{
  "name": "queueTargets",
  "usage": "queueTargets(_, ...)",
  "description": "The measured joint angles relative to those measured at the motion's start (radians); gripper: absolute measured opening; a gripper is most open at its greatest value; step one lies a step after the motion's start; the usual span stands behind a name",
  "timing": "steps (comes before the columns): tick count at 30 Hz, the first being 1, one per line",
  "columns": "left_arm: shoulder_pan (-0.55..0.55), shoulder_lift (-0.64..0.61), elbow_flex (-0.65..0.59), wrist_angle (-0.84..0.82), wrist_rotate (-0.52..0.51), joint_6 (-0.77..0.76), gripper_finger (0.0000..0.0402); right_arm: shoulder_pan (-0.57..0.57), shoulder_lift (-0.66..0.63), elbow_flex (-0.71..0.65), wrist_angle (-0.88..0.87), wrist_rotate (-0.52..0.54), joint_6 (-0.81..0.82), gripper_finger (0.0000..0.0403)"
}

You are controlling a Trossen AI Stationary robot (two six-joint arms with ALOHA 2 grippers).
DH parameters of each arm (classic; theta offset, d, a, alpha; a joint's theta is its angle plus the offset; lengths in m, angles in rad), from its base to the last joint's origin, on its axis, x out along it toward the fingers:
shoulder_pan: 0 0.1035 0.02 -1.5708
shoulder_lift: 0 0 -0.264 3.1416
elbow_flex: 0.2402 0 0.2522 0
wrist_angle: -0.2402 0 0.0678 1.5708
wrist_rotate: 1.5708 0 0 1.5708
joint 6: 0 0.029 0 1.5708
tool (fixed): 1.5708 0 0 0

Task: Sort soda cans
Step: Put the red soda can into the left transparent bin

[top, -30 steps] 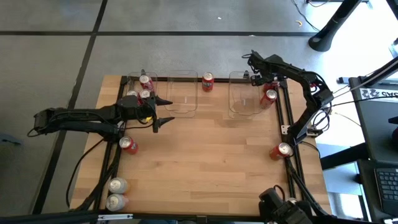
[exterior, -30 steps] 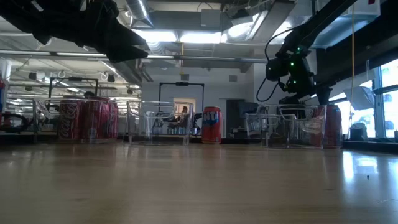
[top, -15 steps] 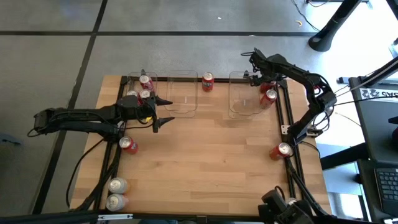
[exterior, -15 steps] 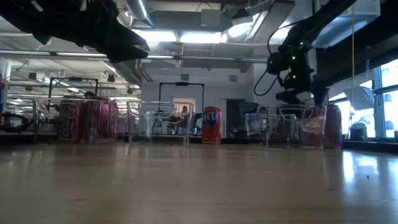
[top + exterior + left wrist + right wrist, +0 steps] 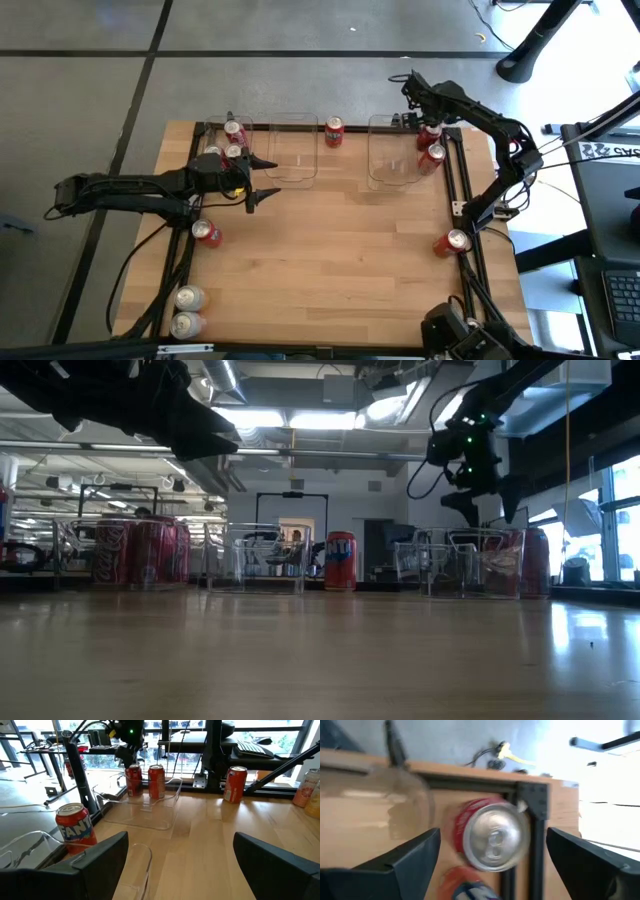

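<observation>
From above, the right gripper [image 5: 412, 84] hung wide open and empty at upper right, over two red soda cans [image 5: 432, 155] by the right bin [image 5: 390, 150]. Only its wrist view showed a can's silver top [image 5: 495, 837] between the spread fingers. The left gripper [image 5: 262, 177] gaped empty at centre left.

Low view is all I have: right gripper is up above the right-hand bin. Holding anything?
Observer: No. The right gripper is open and empty; its wrist view looks straight down on a red can with a silver top.
Operator: Any cans near the front edge?
Observer: Two silver cans stand at the near left corner, seen from above.
Operator: Left gripper?
Observer: The left gripper is open and empty, hovering by the middle bin.
</observation>
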Motion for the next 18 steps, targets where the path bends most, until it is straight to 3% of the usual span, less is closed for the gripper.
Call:
queueTargets(9,0.000,0.000,0.000,-0.005,0.000,-0.003,0.0349,-0.029,0.014,-0.029,0.007,0.033,0.057,0.0360)
queueTargets(13,0.000,0.000,0.000,-0.005,0.000,-0.005,0.0349,-0.034,0.020,-0.059,0.100,-0.048,0.061,0.0360)
queueTargets(18,0.000,0.000,0.000,-0.005,0.000,-0.005,0.0349,-0.049,0.022,-0.080,0.092,0.001,0.080,0.0360)
